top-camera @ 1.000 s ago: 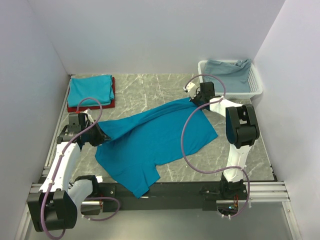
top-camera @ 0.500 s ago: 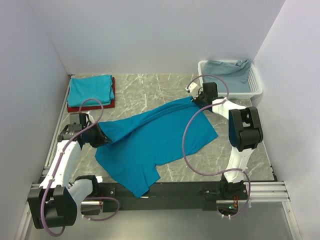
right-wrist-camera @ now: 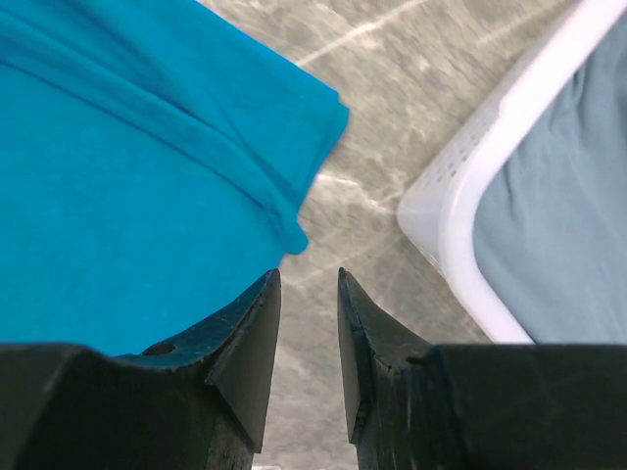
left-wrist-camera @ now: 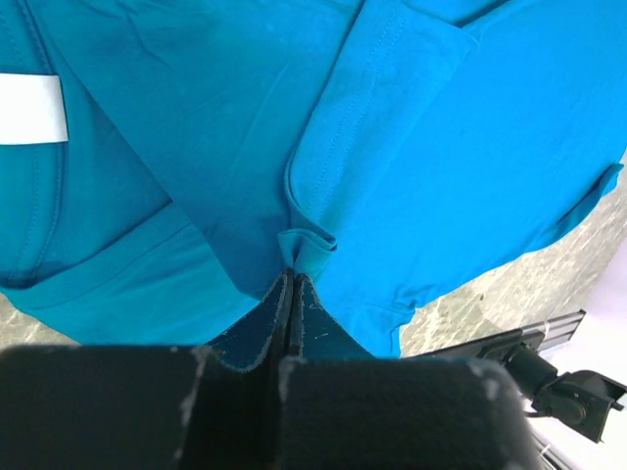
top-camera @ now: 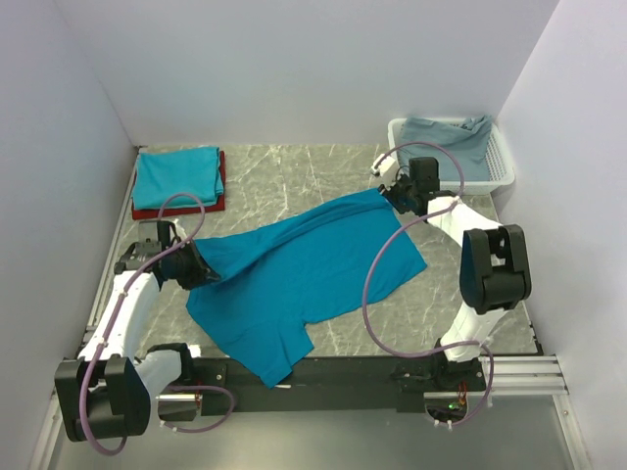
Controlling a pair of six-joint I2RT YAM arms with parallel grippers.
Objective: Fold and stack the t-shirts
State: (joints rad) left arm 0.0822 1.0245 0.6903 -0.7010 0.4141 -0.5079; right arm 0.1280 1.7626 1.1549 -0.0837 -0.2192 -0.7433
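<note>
My left hand [left-wrist-camera: 292, 286] is clamped shut on a small bunched fold of the teal t-shirt [top-camera: 313, 264], right at a hemmed edge. The cloth fans away from the fingertips on both sides, and the white neck label [left-wrist-camera: 29, 108] lies off to the left in the wrist view. The shirt is spread loosely and slantwise across the middle of the table [top-camera: 294, 176], with ridges running from my left hand toward the far right corner of the cloth.

My right hand [right-wrist-camera: 309, 279] is open with nothing between its jaws. It hangs over bare table just past that far corner of the shirt, between the cloth and the white basket [right-wrist-camera: 460, 186], touching neither. Grey-blue cloth [top-camera: 446, 137] lies in the basket. At the far left sits a folded teal shirt [top-camera: 176, 176] on a dark red one [top-camera: 221, 186], well apart from both hands.
</note>
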